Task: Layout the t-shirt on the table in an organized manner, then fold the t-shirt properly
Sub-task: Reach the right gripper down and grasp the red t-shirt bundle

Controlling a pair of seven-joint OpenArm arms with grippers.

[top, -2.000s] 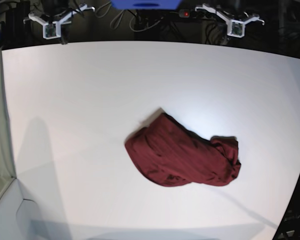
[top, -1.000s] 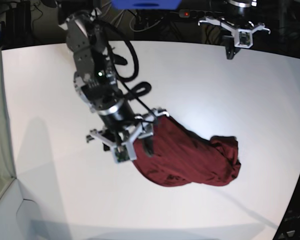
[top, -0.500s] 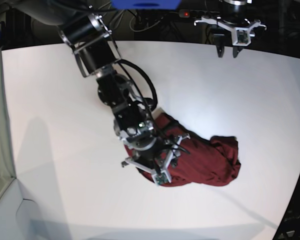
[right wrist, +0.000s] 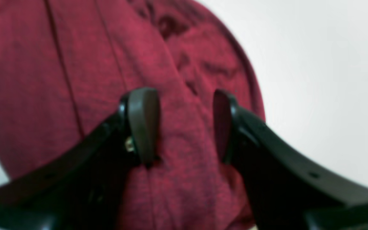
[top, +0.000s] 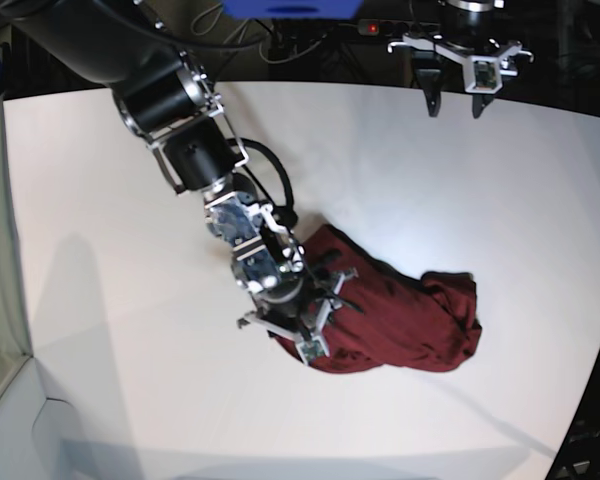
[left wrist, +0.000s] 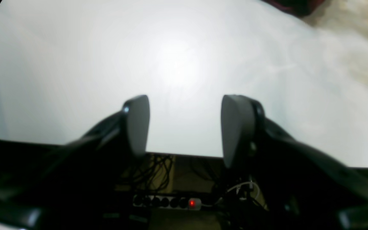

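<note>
Down in the lower middle of the base view, the dark red, wrinkly soft-fabric t-shirt (top: pixel 395 320) lies bunched in a rumpled heap on the big smooth white counter (top: pixel 110 200), nothing like spread out. Folds run along it and a lumpier wad sits at its right end.

Right over its left end is the right gripper (top: pixel 315 315), jaws parted, both tips just above the cloth. From the right wrist view, the right gripper's dark jaws (right wrist: pixel 184 127) stand apart with a ridge of maroon fabric between them; they have not closed on it, so nothing is gripped. The cloth's edge curves away to bare white counter in the upper right of that view.

Half a second back this arm hung a touch lower and further right over the shirt; it has now drawn slightly up and left, and the heap itself has not shifted.

Far back, at the top right of the base view, the left gripper (top: pixel 453 95) hangs over the counter's far edge, well apart from the shirt. Its jaws (left wrist: pixel 184 127) are open and empty, with white counter between them; a second ago they were closed.
</note>
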